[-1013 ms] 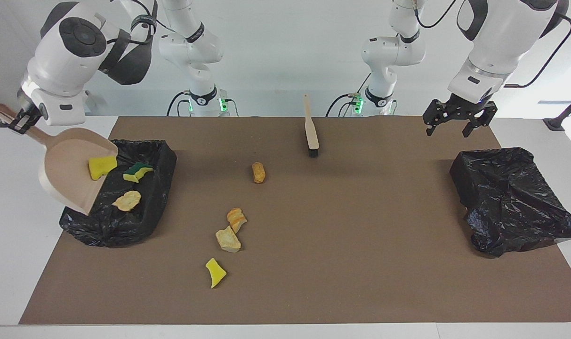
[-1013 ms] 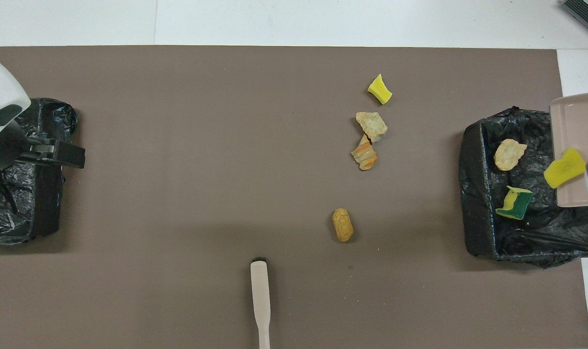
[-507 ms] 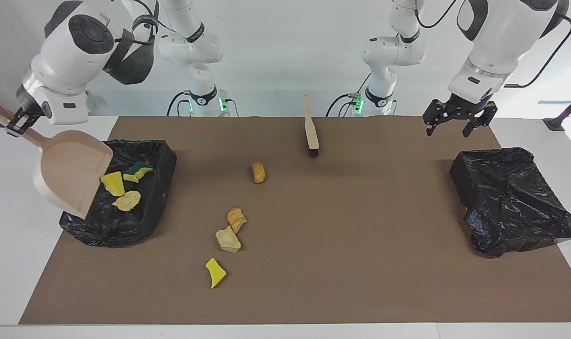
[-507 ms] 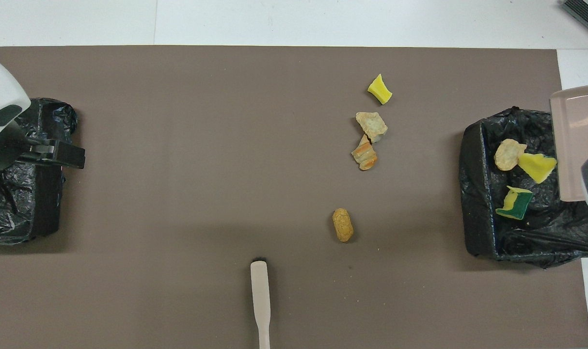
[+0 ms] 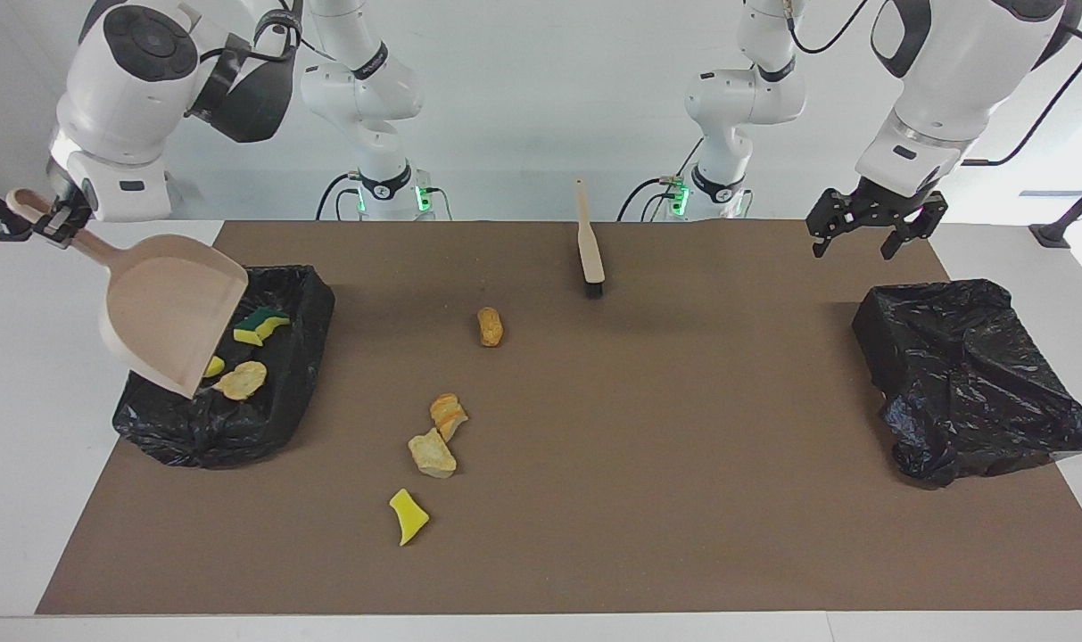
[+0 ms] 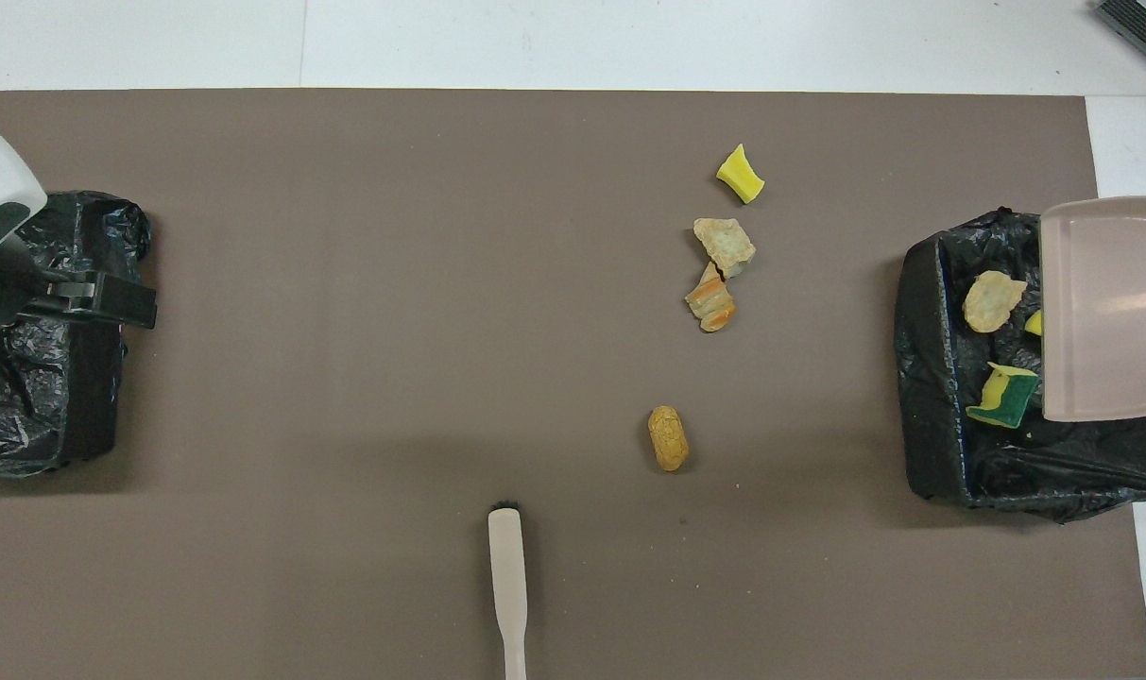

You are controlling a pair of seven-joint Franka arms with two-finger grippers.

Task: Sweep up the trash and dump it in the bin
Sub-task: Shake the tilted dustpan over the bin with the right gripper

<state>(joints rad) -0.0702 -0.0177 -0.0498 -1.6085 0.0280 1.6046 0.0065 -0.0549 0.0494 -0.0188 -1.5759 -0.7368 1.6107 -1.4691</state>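
The right gripper, clamped on the beige dustpan, tilts it over the bin at the right arm's table end, partly hiding the three scraps inside. Four scraps lie mid-mat; the brush lies by the robots' edge. The left gripper hangs open above the second bin.

Right gripper clamped on dustpan handle, pan tilted over lined bin at right arm's end; three scraps in bin. Four scraps on mat nearby, brush nearer robots. Left gripper spread wide, hovering
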